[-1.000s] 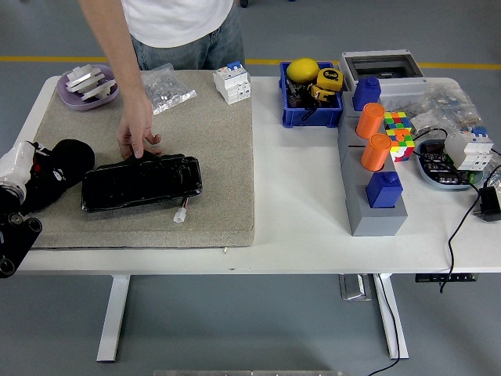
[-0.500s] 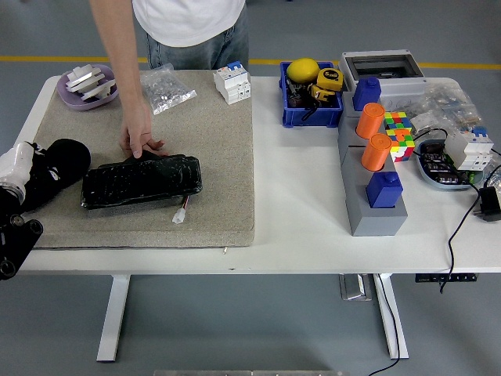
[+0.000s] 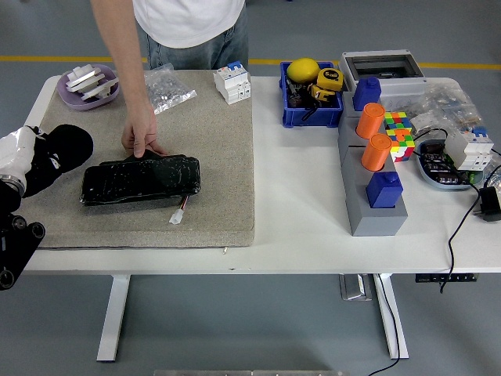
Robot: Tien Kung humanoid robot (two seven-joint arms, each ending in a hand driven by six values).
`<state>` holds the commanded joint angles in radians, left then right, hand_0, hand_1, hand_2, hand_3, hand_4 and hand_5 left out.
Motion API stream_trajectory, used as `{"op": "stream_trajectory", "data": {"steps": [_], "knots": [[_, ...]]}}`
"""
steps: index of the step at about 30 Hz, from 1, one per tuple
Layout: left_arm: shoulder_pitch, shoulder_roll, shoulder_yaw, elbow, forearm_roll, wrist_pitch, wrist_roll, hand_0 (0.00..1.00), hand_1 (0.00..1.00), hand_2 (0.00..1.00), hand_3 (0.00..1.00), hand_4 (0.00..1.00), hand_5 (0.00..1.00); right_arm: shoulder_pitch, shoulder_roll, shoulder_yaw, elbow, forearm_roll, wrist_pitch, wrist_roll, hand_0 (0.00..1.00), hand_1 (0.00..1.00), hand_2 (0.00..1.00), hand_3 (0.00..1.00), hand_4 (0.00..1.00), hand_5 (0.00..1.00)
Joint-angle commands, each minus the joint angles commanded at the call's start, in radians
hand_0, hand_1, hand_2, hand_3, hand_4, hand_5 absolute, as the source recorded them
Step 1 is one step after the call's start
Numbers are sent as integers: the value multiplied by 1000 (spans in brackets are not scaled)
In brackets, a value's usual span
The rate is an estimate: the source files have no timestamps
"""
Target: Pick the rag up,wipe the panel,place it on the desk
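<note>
- White table (image 3: 305, 227) carries a grey felt mat (image 3: 211, 149) on its left half; both sit as they did a second ago.
- Person (image 3: 188, 23) stands at the far side. Their hand (image 3: 139, 137) presses fingertips on the far edge of the panel (image 3: 141, 179), same grip spot as before; the torso has shifted a bit to the right.
- Panel is a long black piece lying flat on the mat, small white connector (image 3: 178, 215) on a lead at its near right corner. It has rotated slightly since the earlier frame: left end is further from the table's near edge, and the connector has moved left a little.
- Left hand (image 3: 43, 157) comes in from the left edge, white wrist and black fingers. It has moved up and left since a second ago, now just off the panel's left end.
- Rag (image 3: 70, 145): the dark rounded mass at that hand looks like it, bunched at the fingers, over the mat and just beside the panel. Can't separate black cloth from black fingers, so can't tell whether the hand is clenched on it.
- Right arm is out of frame.
- Right-side clutter unchanged: blue bin (image 3: 310, 106), grey block (image 3: 374, 196) with two orange cylinders (image 3: 376, 151), light blue-grey dish (image 3: 88, 86).
</note>
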<state>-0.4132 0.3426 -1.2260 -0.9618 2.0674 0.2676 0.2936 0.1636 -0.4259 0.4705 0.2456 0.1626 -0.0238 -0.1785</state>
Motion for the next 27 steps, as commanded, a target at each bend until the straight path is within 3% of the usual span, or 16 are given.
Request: {"op": "stream_trajectory", "data": {"steps": [6, 16, 27], "knots": [[60, -25, -24, -107, 46, -2, 30, 293, 431, 599, 517, 70, 2, -1, 3, -5, -2, 5, 1, 2, 746, 282, 644, 614, 998, 552], [130, -48, -28, -187, 112, 43, 63, 290, 419, 599, 513, 42, 2, -9, 2, -16, -6, 20, 3, 0, 747, 282, 644, 614, 998, 556], [156, -57, 61, -278, 153, 61, 93, 288, 415, 598, 516, 39, 2, -11, 1, -16, -9, 26, 6, 2, 747, 282, 644, 615, 998, 558]]}}
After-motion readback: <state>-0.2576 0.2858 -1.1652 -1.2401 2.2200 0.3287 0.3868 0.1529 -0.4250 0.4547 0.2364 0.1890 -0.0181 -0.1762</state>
